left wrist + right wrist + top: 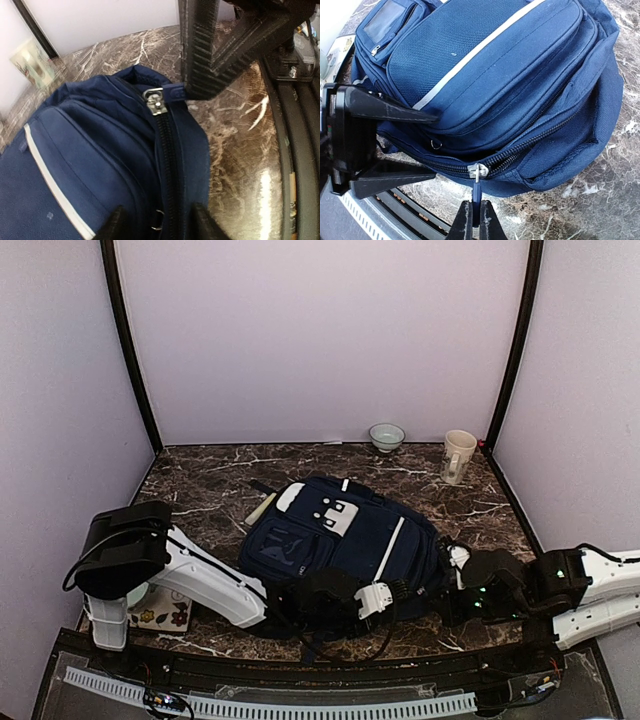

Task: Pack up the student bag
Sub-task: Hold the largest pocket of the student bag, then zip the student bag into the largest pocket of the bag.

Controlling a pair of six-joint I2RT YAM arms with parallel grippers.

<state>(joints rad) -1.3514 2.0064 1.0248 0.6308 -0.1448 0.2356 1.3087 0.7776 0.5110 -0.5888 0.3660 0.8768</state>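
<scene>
Navy fabric: one student bag (320,540) lies flat in the middle of the table with its front pockets up and its zip edge towards my two bases.
Dark marble: one table (200,480), brown with white veins, carries everything.
My left jaws: the two fingers of my left gripper (159,226) stand apart, astride the bag's zip edge. One lies over the front pocket and the other sits low, next to the marble. I cannot tell whether the pads press the cloth.
My right jaws: the fingers of my right gripper (476,222) are together, clamped on the blue zip pull (476,196).
Silver metal: one slider (479,171) sits on the main zip, and the pull hangs from it.
Ring: one small metal ring (436,145) hangs at the pocket seam, near my left fingers.
White stripe: one long stripe (470,60) runs across the front pocket.
White patch: one patch (335,512) carries dark dots that are too small for me to count or read.
Window pocket: one clear-fronted pocket (384,20) is on the bag's front; what is behind the window is too dark to read.
Crockery: one bowl (387,436) and one mug (458,455) stand near each other at the far edge, well apart from the bag.
Card: one card with flower pictures (162,617) lies at the near left corner, partly under my left arm. Its print is too small to read.
Cream stick: one pale object (262,508) lies just beside the bag's far left side; I cannot tell what it is.
</scene>
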